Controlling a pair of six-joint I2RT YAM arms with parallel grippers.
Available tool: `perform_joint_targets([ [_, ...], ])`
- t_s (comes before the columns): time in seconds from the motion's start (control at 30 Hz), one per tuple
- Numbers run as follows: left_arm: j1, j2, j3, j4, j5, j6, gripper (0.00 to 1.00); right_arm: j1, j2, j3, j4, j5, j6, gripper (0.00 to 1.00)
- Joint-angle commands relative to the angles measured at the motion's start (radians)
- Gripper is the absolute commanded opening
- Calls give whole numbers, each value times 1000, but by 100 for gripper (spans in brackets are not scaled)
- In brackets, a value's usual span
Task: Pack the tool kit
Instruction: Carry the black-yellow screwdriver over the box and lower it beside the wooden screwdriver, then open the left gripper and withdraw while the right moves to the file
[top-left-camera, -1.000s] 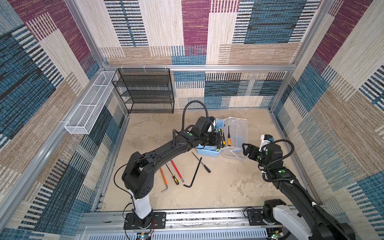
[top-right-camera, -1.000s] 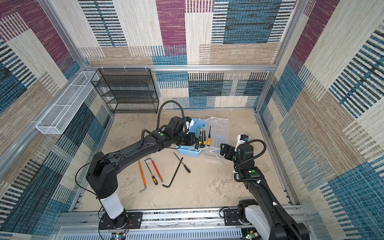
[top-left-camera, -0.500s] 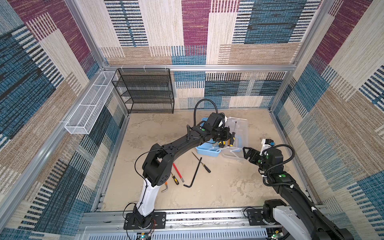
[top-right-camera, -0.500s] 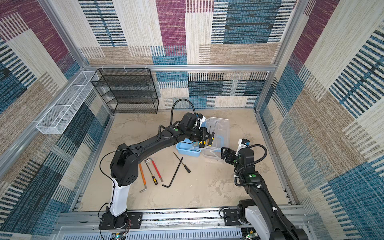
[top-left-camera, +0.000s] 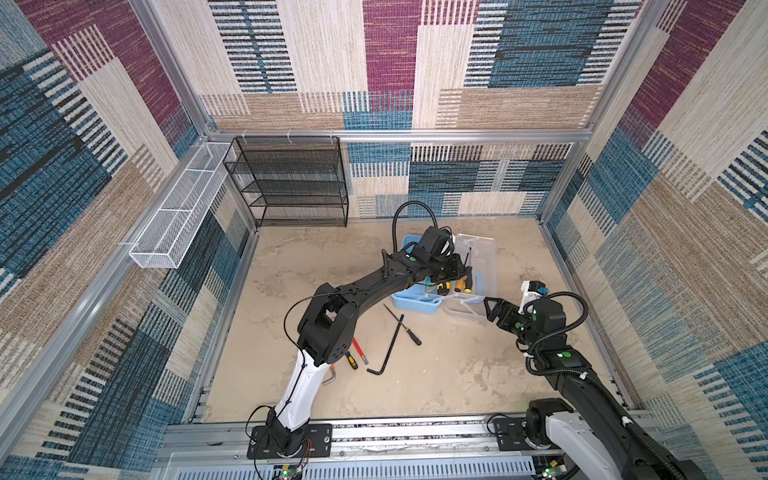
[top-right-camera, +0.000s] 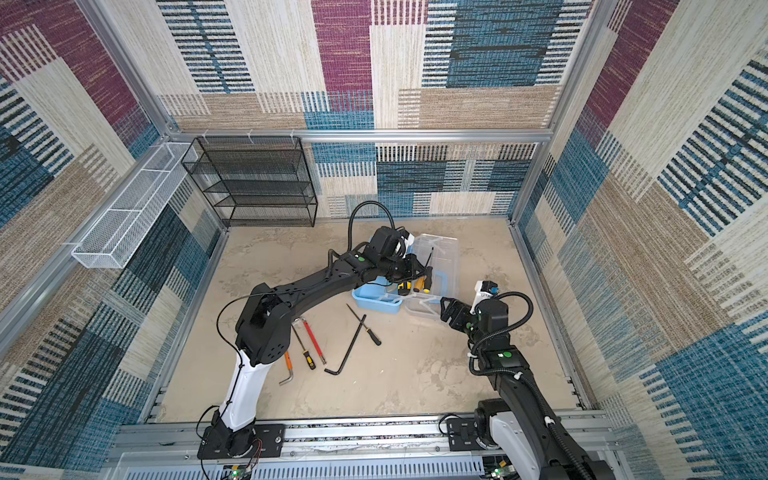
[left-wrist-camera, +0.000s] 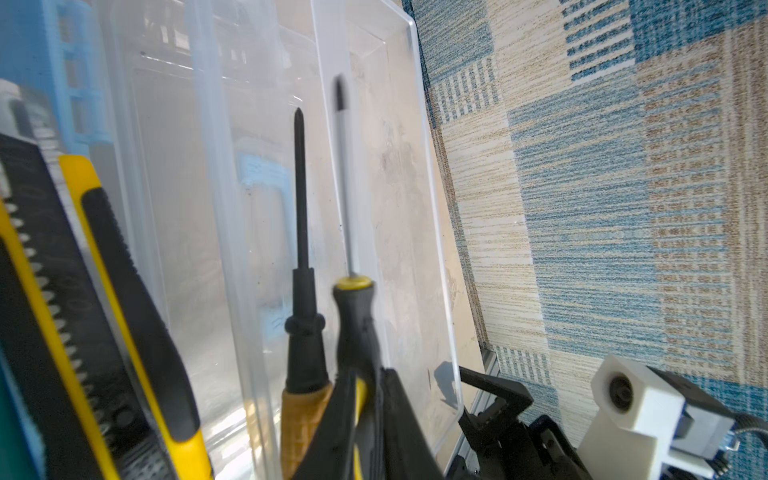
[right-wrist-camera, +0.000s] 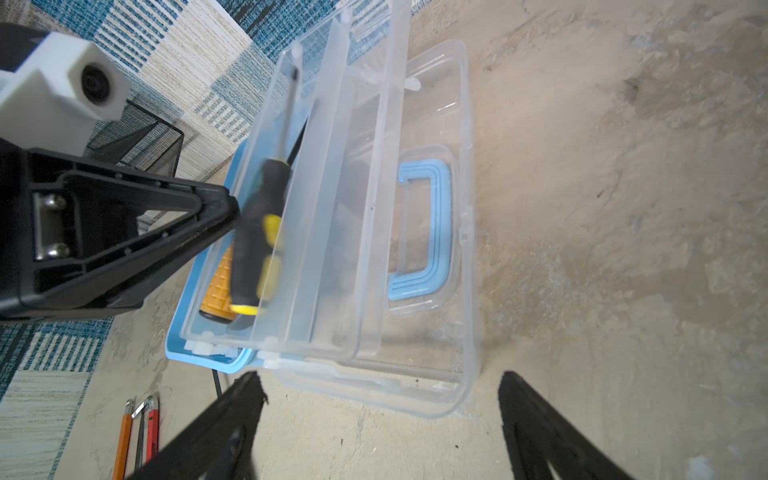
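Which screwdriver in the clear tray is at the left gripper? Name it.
The black-and-yellow-handled screwdriver with the silver shaft; its handle lies between the fingers of the left gripper. The orange-handled screwdriver beside it has a black shaft.

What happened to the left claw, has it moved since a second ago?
Yes. The left gripper has slid to the right across the light blue box, and now sits over the clear tray.

The walls carry woven patches of blue, beige and maroon (much like carpet). The floor is sandy beige, stained. A black mesh rack stands at the back wall; a white basket hangs on the left.
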Motion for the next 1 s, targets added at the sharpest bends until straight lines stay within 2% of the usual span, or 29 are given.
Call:
perform_joint_targets([
  [0.0,-1,-13,3,16,13,-24,34,-1,-10,4,12,-4,-1,90],
  [0.1,-2,-31,-5,15,11,-13,46,0,-12,3,10,-4,-1,91],
  [0.27,-3,-70,-29,16,14,13,59,0,-14,9,-5,-6,-13,90],
  [0.5,-3,-206,-186,70,-42,88,78,0,-81,4,-6,-98,-72,90],
  [0.63,-4,-296,-303,102,-93,117,83,1,-127,-13,15,-154,-79,82],
  [0.8,-2,-390,-412,111,-155,147,90,20,-110,-27,42,-208,-79,74],
  [0.97,0,-484,-524,117,-236,170,97,166,-106,-34,70,-107,-83,70],
])
